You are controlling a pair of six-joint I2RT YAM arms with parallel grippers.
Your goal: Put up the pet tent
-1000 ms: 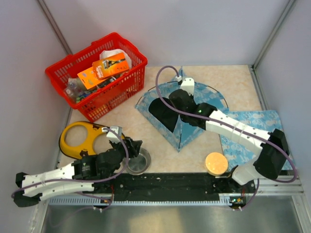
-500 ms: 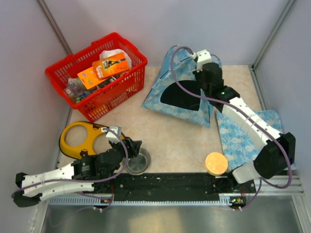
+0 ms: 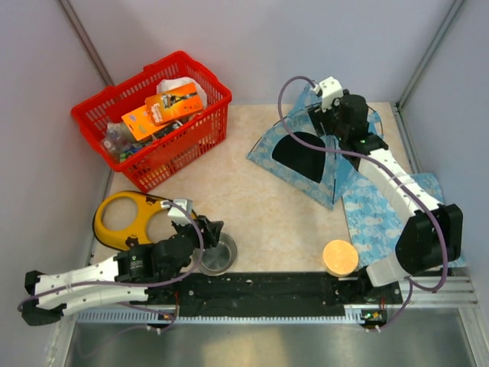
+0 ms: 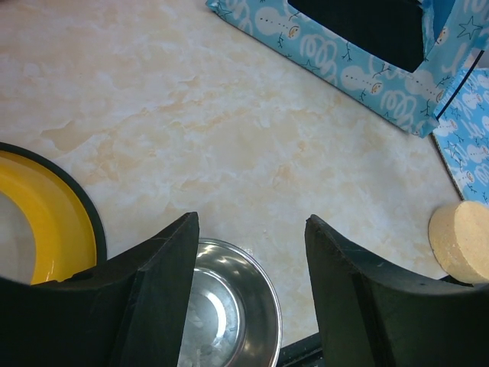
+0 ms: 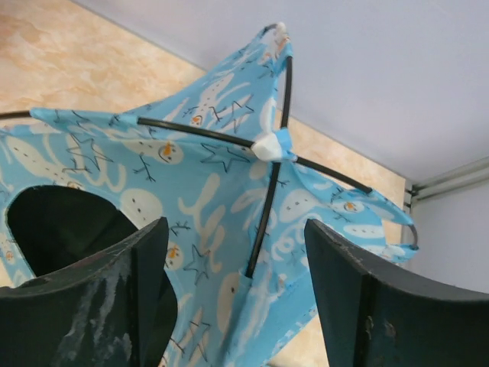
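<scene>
The pet tent (image 3: 330,172) stands upright at the back right of the table, light-blue printed fabric with a dark arched doorway facing the front left. Its thin dark poles cross at a white hub (image 5: 269,145) at the peak. My right gripper (image 3: 338,126) hovers over the tent's top. In the right wrist view my right gripper (image 5: 237,229) is open, with the tent's fabric (image 5: 206,176) lying between the spread fingers and touching neither. At the front left, my left gripper (image 4: 252,222) is open above a steel bowl (image 4: 229,306), holding nothing.
A red basket (image 3: 153,115) of packets sits at the back left. A yellow ring-shaped item (image 3: 122,218) lies by the left arm, beside the steel bowl (image 3: 218,254). A round beige puck (image 3: 340,258) lies front right. A flat blue printed mat (image 3: 382,214) is under the right arm.
The tent went from standing mid-table to standing upright farther back and right, carried by my right gripper. That gripper then opened and let it go. The left arm stayed put.
</scene>
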